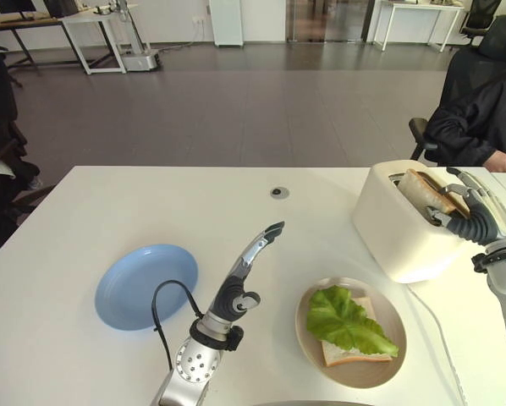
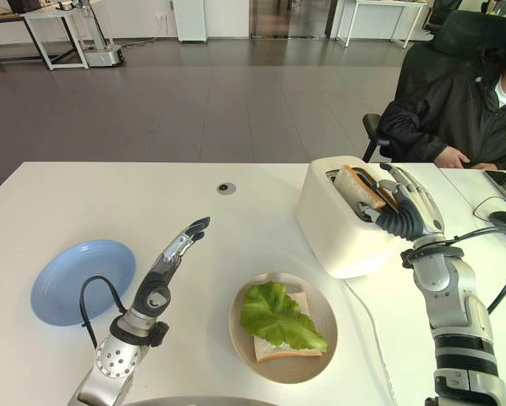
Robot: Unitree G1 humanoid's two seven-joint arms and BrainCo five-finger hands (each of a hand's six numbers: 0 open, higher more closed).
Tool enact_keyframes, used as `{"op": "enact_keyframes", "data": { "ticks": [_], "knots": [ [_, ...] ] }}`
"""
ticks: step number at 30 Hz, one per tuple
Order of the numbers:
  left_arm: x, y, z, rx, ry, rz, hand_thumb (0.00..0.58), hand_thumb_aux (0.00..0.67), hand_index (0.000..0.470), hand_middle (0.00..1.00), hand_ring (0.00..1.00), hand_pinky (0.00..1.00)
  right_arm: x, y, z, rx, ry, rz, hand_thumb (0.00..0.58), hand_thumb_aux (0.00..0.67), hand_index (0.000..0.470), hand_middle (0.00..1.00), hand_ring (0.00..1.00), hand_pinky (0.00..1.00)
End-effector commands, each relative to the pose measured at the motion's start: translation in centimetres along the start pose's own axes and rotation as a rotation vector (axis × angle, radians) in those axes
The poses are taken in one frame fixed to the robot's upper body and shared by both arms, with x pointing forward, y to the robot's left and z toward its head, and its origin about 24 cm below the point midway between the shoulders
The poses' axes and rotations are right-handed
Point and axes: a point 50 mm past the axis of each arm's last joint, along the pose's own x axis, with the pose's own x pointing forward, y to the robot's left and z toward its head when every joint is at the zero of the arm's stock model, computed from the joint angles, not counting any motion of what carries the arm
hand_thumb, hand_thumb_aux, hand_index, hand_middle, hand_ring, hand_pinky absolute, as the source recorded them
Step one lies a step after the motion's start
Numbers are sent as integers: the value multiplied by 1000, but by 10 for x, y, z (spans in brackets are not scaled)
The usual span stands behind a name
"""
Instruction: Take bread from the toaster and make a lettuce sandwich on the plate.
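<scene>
- We list our right hand (image 2: pixel 409 211) clamped on the bread slice (image 2: pixel 352 187) in the toaster (image 2: pixel 338 241).
- Our left hand (image 2: pixel 164 271): fingers straight, holding nothing.
- Plate (image 2: pixel 321 292): lettuce (image 2: pixel 274 315) over the bottom slice (image 2: pixel 276 348).

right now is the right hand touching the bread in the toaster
Touching. The right eye view shows the right hand with its fingers closed on the bread slice that stands up out of the toaster.

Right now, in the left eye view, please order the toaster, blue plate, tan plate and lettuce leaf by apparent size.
1. toaster
2. blue plate and tan plate: about alike, not ranked
3. lettuce leaf
</scene>
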Motion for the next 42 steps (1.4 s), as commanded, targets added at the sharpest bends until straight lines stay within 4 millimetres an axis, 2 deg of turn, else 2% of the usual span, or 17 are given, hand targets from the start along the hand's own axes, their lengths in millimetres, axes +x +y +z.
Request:
{"op": "enact_keyframes", "data": {
  "ticks": [1, 5, 7, 8, 10, 12, 14, 17, 21, 23, 25, 27, 33, 36, 42],
  "knots": [
    [-1, 1, -4, 14, 23, -5, 0, 0, 0, 0, 0, 0, 1, 4, 4, 22, -15, 31, 534, 481, 337, 0, 0, 0],
    [-2, 2, -5, 27, 31, -9, 0, 0, 0, 0, 0, 0, 1, 7, 11, 80, -43, 44, 546, 507, 356, 0, 0, 0],
    [-2, 1, -6, 39, 39, -17, 0, 0, 0, 0, 0, 0, 1, 6, 13, 123, -48, 29, 579, 638, 448, 0, 0, 0],
    [-2, 1, -7, 49, 44, -23, 0, 0, 0, 0, 0, 0, 2, 3, 12, 159, -39, 8, 580, 670, 470, 0, 0, 0],
    [-4, 2, -7, 83, 51, -31, 0, 0, 0, 0, 0, 0, 4, -15, 4, 283, 13, -82, 580, 670, 470, 0, 0, 0],
    [-4, 5, -5, 107, 49, -26, 0, 0, 0, 0, 0, 0, 3, -47, -6, 439, 33, -177, 580, 670, 470, 0, 0, 0],
    [-4, 9, -3, 120, 43, -17, 0, 0, 0, 0, 0, 0, 0, -74, -3, 573, -18, -202, 580, 670, 470, 0, 0, 0],
    [-3, 11, -1, 156, 33, -27, 0, 0, 0, 0, 0, 0, -7, -92, 11, 720, -114, -132, 580, 670, 470, 0, 0, 0],
    [-1, 15, 9, 239, -29, -56, 0, 0, 0, 0, 0, 0, -17, -103, 30, 892, -219, 25, 580, 670, 470, 0, 0, 0],
    [-1, 24, 16, 271, -64, -35, 0, 0, 0, 0, 0, 0, -22, -96, 42, 950, -260, 164, 580, 670, 470, 0, 0, 0],
    [-1, 30, 23, 321, -86, -34, 0, 0, 0, 0, 0, 0, -33, -76, 54, 927, -296, 354, 580, 670, 470, 0, 0, 0],
    [0, 32, 28, 363, -104, -58, 0, 0, 0, 0, 0, 0, -47, -65, 63, 890, -344, 490, 580, 670, 470, 0, 0, 0],
    [-4, 17, 42, 439, -168, -172, 0, 0, 0, 0, 0, 0, -81, -45, 75, 774, -480, 763, 580, 670, 470, 0, 0, 0],
    [-5, 13, 43, 455, -176, -203, 0, 0, 0, 0, 0, 0, -89, -30, 74, 757, -472, 849, 580, 670, 470, 0, 0, 0],
    [-6, -2, 42, 477, -172, -280, 0, 0, 0, 0, 0, 0, -88, -2, 74, 793, -398, 940, 580, 670, 470, 0, 0, 0]
  ]
}}
